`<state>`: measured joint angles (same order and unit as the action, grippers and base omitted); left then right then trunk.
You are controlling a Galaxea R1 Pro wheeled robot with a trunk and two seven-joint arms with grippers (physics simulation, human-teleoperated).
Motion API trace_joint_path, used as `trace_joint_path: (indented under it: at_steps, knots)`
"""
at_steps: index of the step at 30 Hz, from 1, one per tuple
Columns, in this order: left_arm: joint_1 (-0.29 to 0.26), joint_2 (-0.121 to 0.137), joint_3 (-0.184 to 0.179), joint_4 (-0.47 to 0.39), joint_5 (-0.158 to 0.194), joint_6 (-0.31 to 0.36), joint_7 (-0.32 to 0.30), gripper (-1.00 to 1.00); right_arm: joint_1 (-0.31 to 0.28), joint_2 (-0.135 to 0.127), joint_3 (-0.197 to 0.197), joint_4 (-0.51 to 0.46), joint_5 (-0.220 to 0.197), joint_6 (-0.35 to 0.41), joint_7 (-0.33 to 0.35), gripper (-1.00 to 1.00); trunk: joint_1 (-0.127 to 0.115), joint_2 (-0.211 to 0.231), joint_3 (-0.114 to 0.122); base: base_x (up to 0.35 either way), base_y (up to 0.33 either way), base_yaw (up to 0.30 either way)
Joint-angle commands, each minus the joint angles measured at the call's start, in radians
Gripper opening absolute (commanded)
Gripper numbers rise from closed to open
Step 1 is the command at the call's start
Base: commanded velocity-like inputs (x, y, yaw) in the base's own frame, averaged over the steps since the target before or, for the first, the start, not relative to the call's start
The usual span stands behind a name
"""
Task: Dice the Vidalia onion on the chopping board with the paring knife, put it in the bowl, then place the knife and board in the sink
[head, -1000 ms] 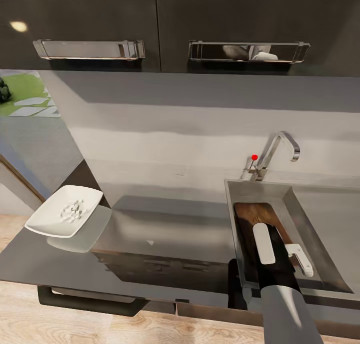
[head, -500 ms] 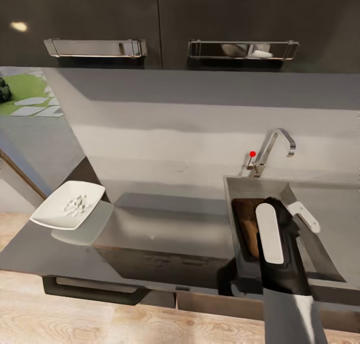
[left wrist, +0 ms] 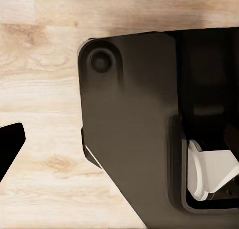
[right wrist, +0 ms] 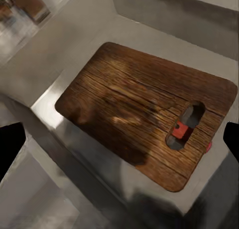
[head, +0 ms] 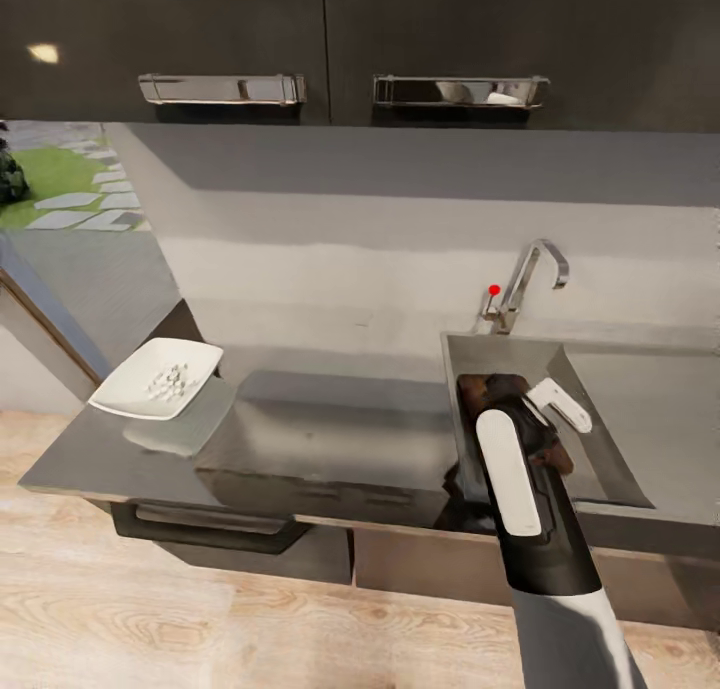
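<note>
My right gripper (right wrist: pixel 119 139) hangs spread and empty above the chopping board (right wrist: pixel 144 109) lying in the sink (head: pixel 590 439); my left gripper's state cannot be determined.

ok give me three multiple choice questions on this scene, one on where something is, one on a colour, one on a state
1. Where does the chopping board lie?
A. on the countertop beside the bowl
B. inside the sink
C. on the wooden floor

2. What colour is the knob by the tap?
A. red
B. blue
C. green

3. How does the right gripper stand?
A. shut on the chopping board
B. shut on the bowl
C. open above the chopping board, holding nothing

Answers:
1. B: the right wrist view shows the board flat on the floor of the sink, grey walls round it.
2. A: the head view shows a red knob next to the tap.
3. C: the dark fingertips sit far apart at the edges of the right wrist view, with the board clear below them.
</note>
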<state>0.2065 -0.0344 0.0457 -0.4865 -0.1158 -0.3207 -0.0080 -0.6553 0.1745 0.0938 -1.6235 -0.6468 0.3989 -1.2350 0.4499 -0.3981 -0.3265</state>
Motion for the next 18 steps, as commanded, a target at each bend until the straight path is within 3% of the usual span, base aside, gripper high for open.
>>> trace_joint_path:
  at_steps: [1, 2, 5, 8, 10, 12, 14, 15, 18]
  knots:
    - [0.001, -0.001, 0.005, -0.002, -0.010, -0.001, 0.000, 1.00, 0.000, -0.006, 0.042, -0.001, -0.003, 0.010, 0.019, 1.00, 0.000, -0.002, -0.002, -0.247, 0.000, 0.000]
    - [0.001, -0.001, 0.005, -0.001, -0.010, -0.001, 0.000, 1.00, 0.000, -0.032, 0.075, -0.001, -0.002, 0.009, 0.041, 1.00, 0.000, -0.002, -0.002, -0.247, 0.000, 0.000]
    - [0.001, -0.001, 0.005, -0.001, -0.010, -0.001, 0.000, 1.00, 0.000, -0.169, 0.236, -0.002, -0.003, -0.007, 0.175, 1.00, 0.000, -0.002, -0.002, -0.247, 0.000, 0.000]
    - [0.001, -0.001, 0.005, -0.001, -0.010, -0.001, -0.001, 1.00, 0.001, -0.270, 0.331, -0.002, -0.004, -0.098, 0.255, 1.00, 0.000, -0.002, -0.002, -0.214, 0.000, 0.000]
    - [0.001, -0.001, 0.005, 0.000, -0.010, -0.001, -0.001, 1.00, 0.002, -0.306, 0.375, -0.001, -0.004, -0.139, 0.266, 1.00, 0.000, -0.002, -0.002, -0.132, 0.000, 0.000]
    - [0.001, -0.001, 0.005, -0.001, -0.010, -0.001, -0.001, 1.00, 0.011, -0.361, 0.458, -0.002, -0.004, -0.196, 0.273, 1.00, 0.000, -0.002, -0.002, -0.117, 0.000, 0.000]
    - [0.001, -0.001, 0.005, -0.001, -0.010, -0.001, 0.000, 1.00, 0.018, -0.397, 0.538, -0.001, -0.004, -0.264, 0.273, 1.00, 0.000, -0.002, -0.002, -0.063, 0.000, 0.000]
    - [0.001, -0.001, 0.005, -0.001, -0.010, -0.001, 0.000, 1.00, 0.019, -0.405, 0.553, -0.001, -0.004, -0.276, 0.273, 1.00, 0.000, -0.002, -0.002, -0.034, 0.000, 0.000]
    - [0.001, -0.001, 0.005, -0.001, -0.010, -0.001, 0.000, 1.00, 0.021, -0.467, 0.695, 0.000, -0.007, -0.366, 0.270, 1.00, 0.000, -0.002, -0.002, -0.010, 0.000, 0.000]
